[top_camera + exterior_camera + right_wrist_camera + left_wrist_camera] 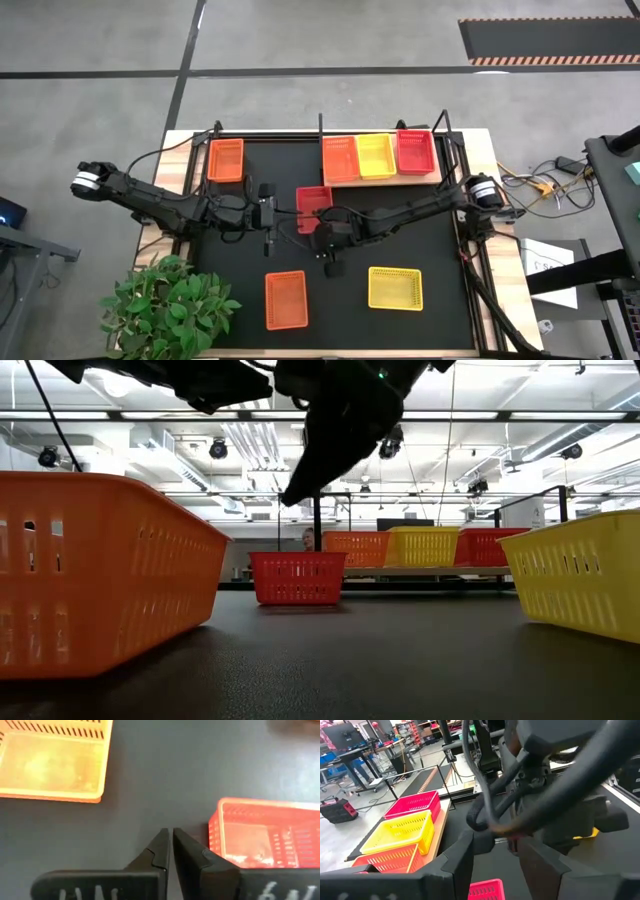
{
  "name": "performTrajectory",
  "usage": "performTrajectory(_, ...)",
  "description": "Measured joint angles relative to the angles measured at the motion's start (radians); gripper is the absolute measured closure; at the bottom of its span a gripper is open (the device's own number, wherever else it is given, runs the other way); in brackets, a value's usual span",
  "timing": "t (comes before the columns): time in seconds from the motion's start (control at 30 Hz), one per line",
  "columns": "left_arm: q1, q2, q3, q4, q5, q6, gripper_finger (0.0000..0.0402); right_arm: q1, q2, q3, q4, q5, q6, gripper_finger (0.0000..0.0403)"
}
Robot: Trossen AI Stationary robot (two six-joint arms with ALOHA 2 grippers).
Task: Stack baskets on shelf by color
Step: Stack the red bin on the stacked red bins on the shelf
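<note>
An orange basket (95, 565) is filling the near left of the low view, its slotted wall looming large, while a yellow basket (580, 580) is crowding the near right edge. From overhead these same two are sitting at the front of the black mat (240, 290), well apart from each other, and the overhead camera is also showing what the low one is hiding: a further orange basket (225, 160) lying alone at the mat's far left corner. A red basket (314, 207) is resting mid-mat, and in the low view it is standing in front of the shelf (385, 180). The shelf is running along the mat's far edge, a light wooden board with thin black posts, and it is carrying an orange basket (341, 159), a yellow one (377, 155) and a red one (415, 151) side by side, touching.

The right gripper (171, 840) is hanging above bare mat just beside the mid-mat red basket, its two dark fingers pressed together and pinching nothing; only its wrist camera is making this plain. The left gripper (495, 852) is hovering near the mat's middle with its fingers spread apart and empty, looking towards the right arm and, beyond it, the shelf's row of baskets. A leafy plant (165, 300) is sitting at the table's front left corner.
</note>
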Motion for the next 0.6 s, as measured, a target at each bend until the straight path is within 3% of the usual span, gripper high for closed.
performTrajectory(0.1, 0.0, 0.0, 0.0, 0.0, 0.0, 0.0, 0.0265, -0.017, 0.001, 0.0, -0.037, -0.03, 0.022, 0.0359)
performTrajectory(0.4, 0.0, 0.0, 0.0, 0.0, -0.001, 0.001, 0.0265, -0.092, 0.013, -0.005, -0.008, -0.03, 0.025, 0.0217)
performTrajectory(0.6, 0.001, 0.0, -0.001, -0.001, 0.0, 0.002, 0.0265, -0.119, 0.091, -0.008, 0.047, -0.03, -0.012, 0.0183)
